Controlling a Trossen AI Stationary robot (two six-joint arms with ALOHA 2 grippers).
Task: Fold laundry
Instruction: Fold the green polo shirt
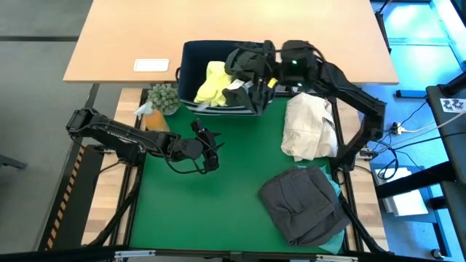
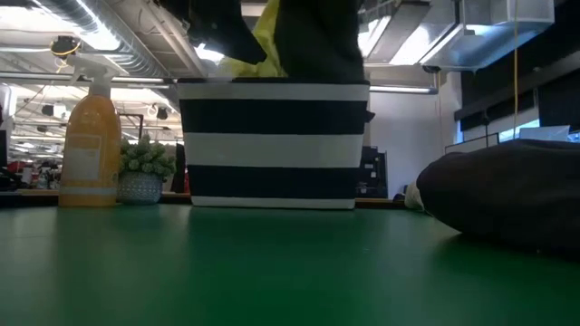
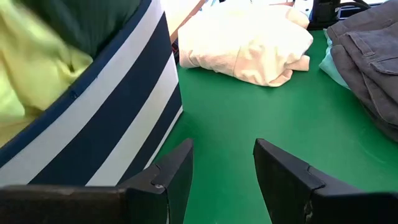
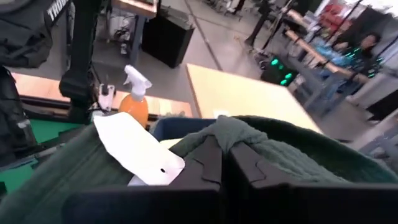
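High view | my right gripper (image 1: 256, 78) pinches dark olive garment (image 1: 247, 62) above bin (image 1: 191, 54) | my left gripper (image 1: 207, 149) spread, just before bin, nearer clear surface (image 1: 218, 211)

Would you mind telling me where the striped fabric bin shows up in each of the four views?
High view: striped fabric bin at top centre, behind the green mat.
Low view: bin centre, upright.
Left wrist view: its striped wall fills the left.
Right wrist view: only a rim sliver, mid-frame.
Shared landmark: the yellow-green shirt inside it.
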